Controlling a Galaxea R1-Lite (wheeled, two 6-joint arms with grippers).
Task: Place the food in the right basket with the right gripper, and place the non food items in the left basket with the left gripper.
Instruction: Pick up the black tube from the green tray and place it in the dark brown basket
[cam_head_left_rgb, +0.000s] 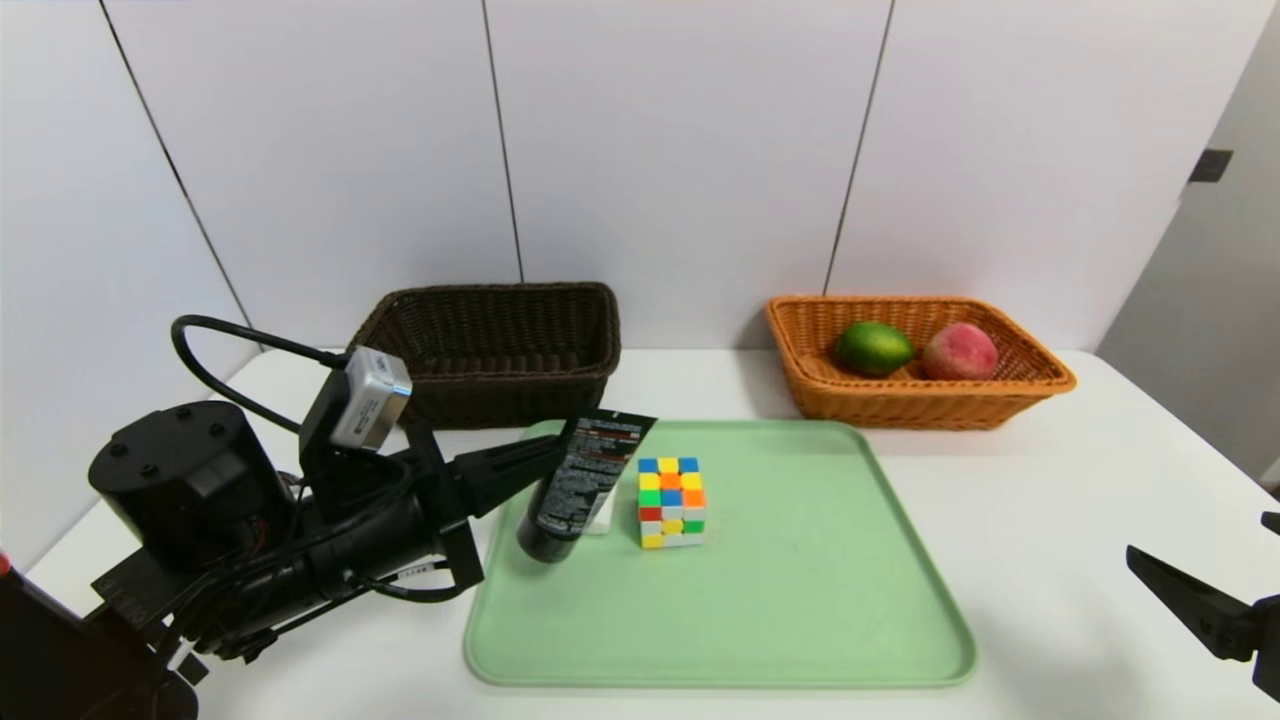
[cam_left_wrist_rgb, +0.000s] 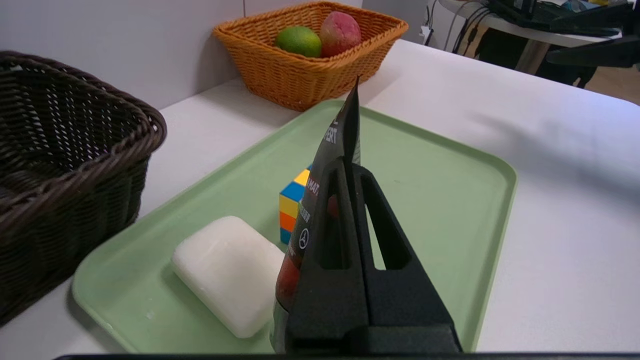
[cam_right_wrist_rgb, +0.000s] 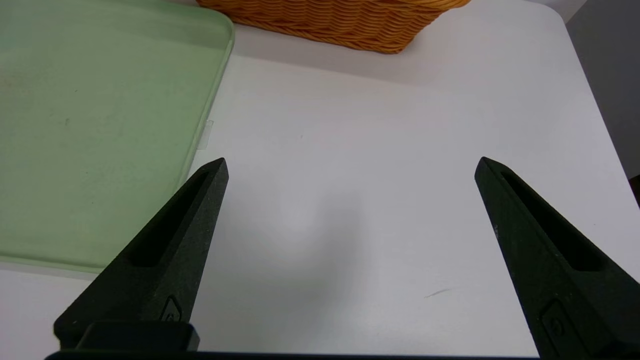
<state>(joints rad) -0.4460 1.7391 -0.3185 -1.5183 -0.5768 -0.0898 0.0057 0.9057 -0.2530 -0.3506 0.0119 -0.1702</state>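
My left gripper (cam_head_left_rgb: 553, 457) (cam_left_wrist_rgb: 350, 167) is shut on the flat crimped end of a black tube (cam_head_left_rgb: 585, 480) (cam_left_wrist_rgb: 327, 145). The tube slants down with its cap end low over the green tray (cam_head_left_rgb: 780, 590) (cam_left_wrist_rgb: 450, 190). A white soap bar (cam_left_wrist_rgb: 227, 270) (cam_head_left_rgb: 603, 520) lies on the tray beside the tube, and a colourful puzzle cube (cam_head_left_rgb: 671, 500) (cam_left_wrist_rgb: 291, 205) stands just past it. The dark brown left basket (cam_head_left_rgb: 500, 350) (cam_left_wrist_rgb: 65, 175) looks empty. The orange right basket (cam_head_left_rgb: 920, 400) (cam_left_wrist_rgb: 310, 75) holds a lime (cam_head_left_rgb: 873, 347) and a pink fruit (cam_head_left_rgb: 960, 351). My right gripper (cam_right_wrist_rgb: 350, 167) (cam_head_left_rgb: 1200, 600) hangs open over bare table.
Both baskets stand against the white back wall, the tray in front of them. The white table (cam_head_left_rgb: 1050, 520) extends right of the tray to its front right edge. In the right wrist view the tray's corner (cam_right_wrist_rgb: 90, 125) and the orange basket's base (cam_right_wrist_rgb: 340, 25) show.
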